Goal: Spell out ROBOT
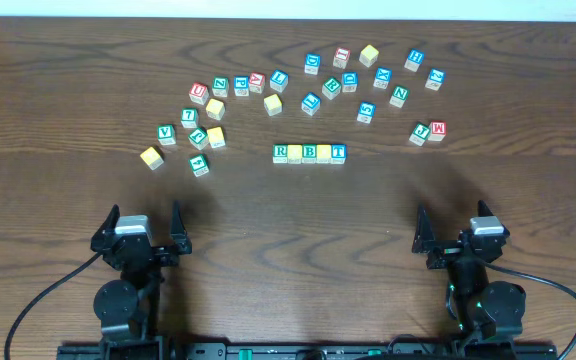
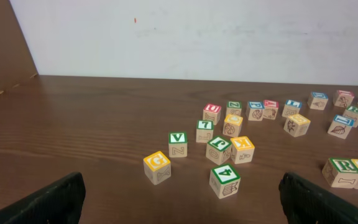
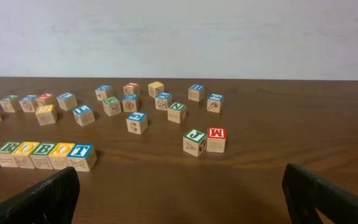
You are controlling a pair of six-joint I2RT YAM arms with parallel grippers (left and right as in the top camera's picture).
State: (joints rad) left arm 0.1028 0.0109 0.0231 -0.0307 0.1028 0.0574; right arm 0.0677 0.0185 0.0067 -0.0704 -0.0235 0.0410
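Wooden ROBOT row (image 1: 309,152) sits on the worktop (image 1: 288,235), loose cubes (image 1: 273,104) scattered toward its far edge. I see left gripper (image 1: 144,216) and right gripper (image 1: 453,216) gaping wide, empty.

Wooden table (image 1: 288,220), J cube (image 3: 194,142) beside M cube (image 3: 216,139) (touching)

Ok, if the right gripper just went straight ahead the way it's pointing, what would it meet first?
Probably the green J cube, with the red M cube right beside it. Both sit slightly right of centre ahead of the open right gripper. Nothing lies nearer on that line, though depth is hard to judge.
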